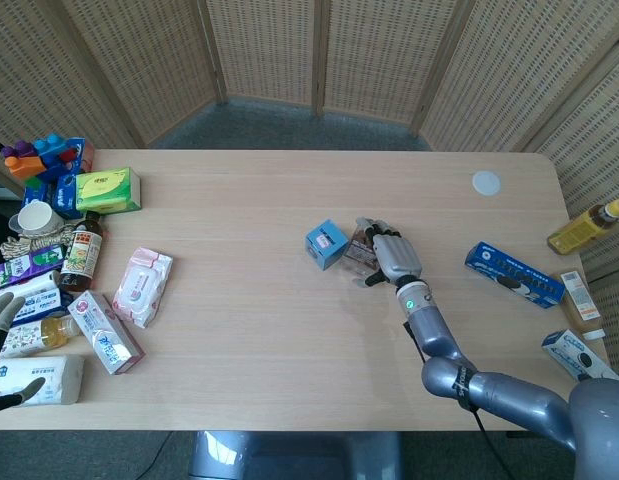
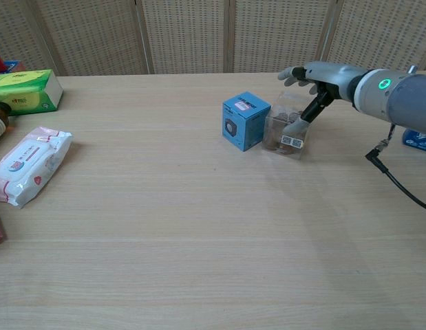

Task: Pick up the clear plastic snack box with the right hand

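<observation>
The clear plastic snack box (image 1: 359, 246) (image 2: 284, 128), with brown snacks inside, stands near the table's middle, just right of a small blue box (image 1: 326, 244) (image 2: 245, 120). My right hand (image 1: 390, 256) (image 2: 318, 77) is at the snack box's right side. Its fingers are spread over the box's top and the thumb reaches down to the box's near right face. The fingers are not closed around it, and the box rests on the table. My left hand (image 1: 0, 316) shows at the far left edge, fingers apart, holding nothing.
A blue biscuit pack (image 1: 516, 273) (image 2: 422, 135), a white lid (image 1: 486, 182) and an oil bottle (image 1: 586, 227) lie to the right. A wet-wipes pack (image 1: 142, 286) (image 2: 27, 165), a green tissue box (image 1: 108, 189) (image 2: 23, 91) and several packets crowd the left edge.
</observation>
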